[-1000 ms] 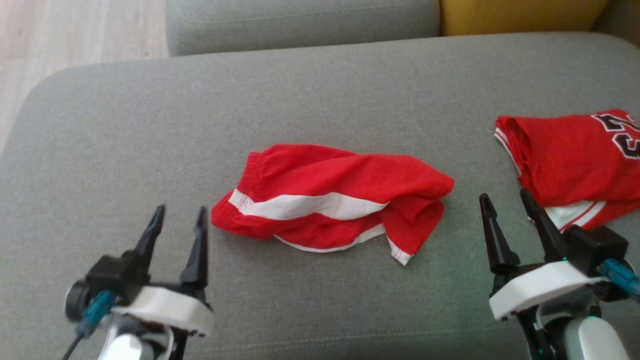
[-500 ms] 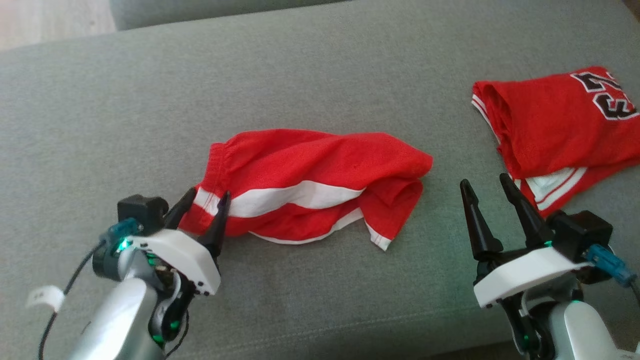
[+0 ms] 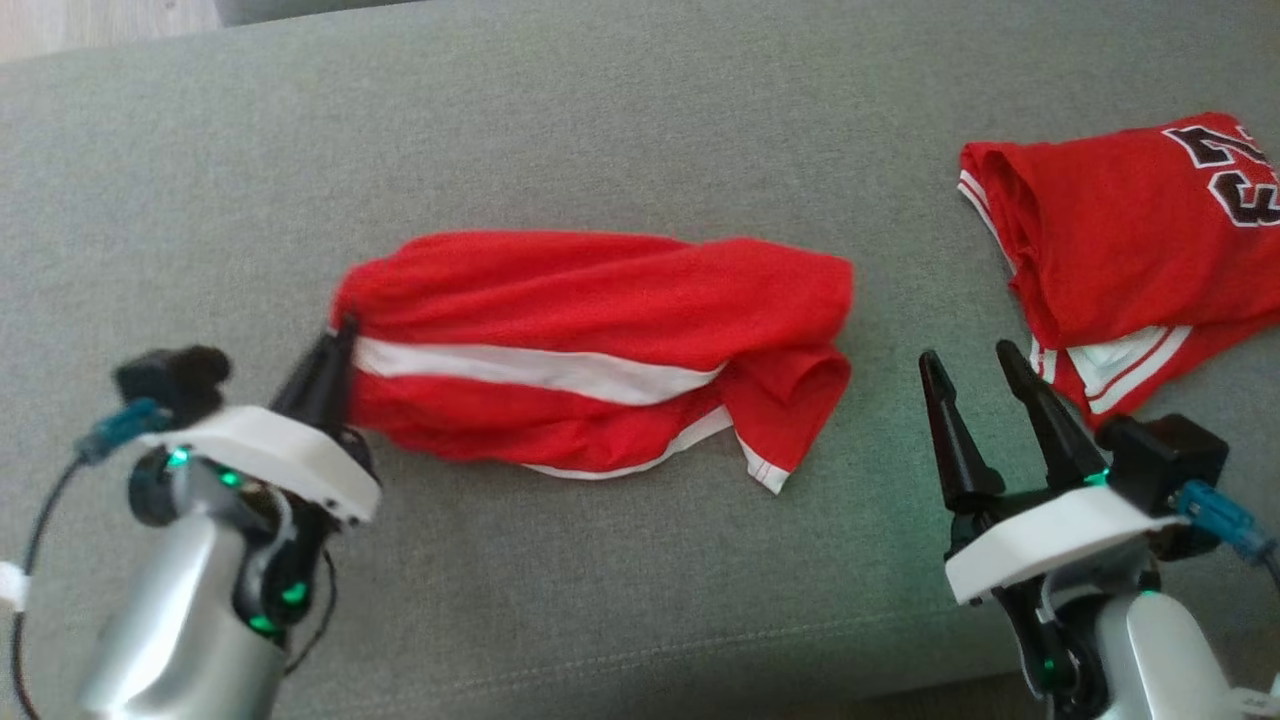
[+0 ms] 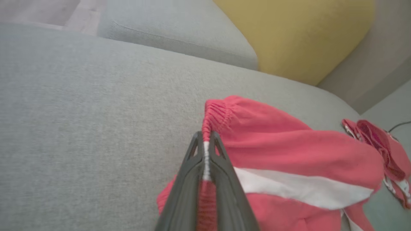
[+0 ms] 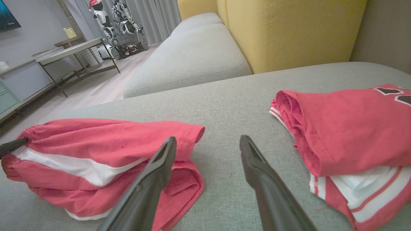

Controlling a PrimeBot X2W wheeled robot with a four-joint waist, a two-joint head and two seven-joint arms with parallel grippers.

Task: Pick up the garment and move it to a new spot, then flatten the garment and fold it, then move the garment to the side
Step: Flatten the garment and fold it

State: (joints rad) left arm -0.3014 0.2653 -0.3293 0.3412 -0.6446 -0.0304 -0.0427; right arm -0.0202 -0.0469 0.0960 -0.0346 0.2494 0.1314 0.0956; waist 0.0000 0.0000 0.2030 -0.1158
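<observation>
The crumpled red fabric shorts with a white side stripe (image 3: 600,340) lie mid-way across the grey fabric sofa seat (image 3: 620,110), bunched and twisted, with the elastic waistband toward the robot's left. The left claw (image 3: 335,350) is closed on that waistband. The left wrist view shows both fingers pinched flat on the gathered edge, which looks drawn up a little. The right claw (image 3: 967,353) hovers parted and empty just beside the leg end, near a folded red jersey with black numerals (image 3: 1120,230).

This reads as a brief tug to straighten the shorts, barely begun. Next, I judge, the left claw must tug the garment straighter on the seat — and let it go.
</observation>
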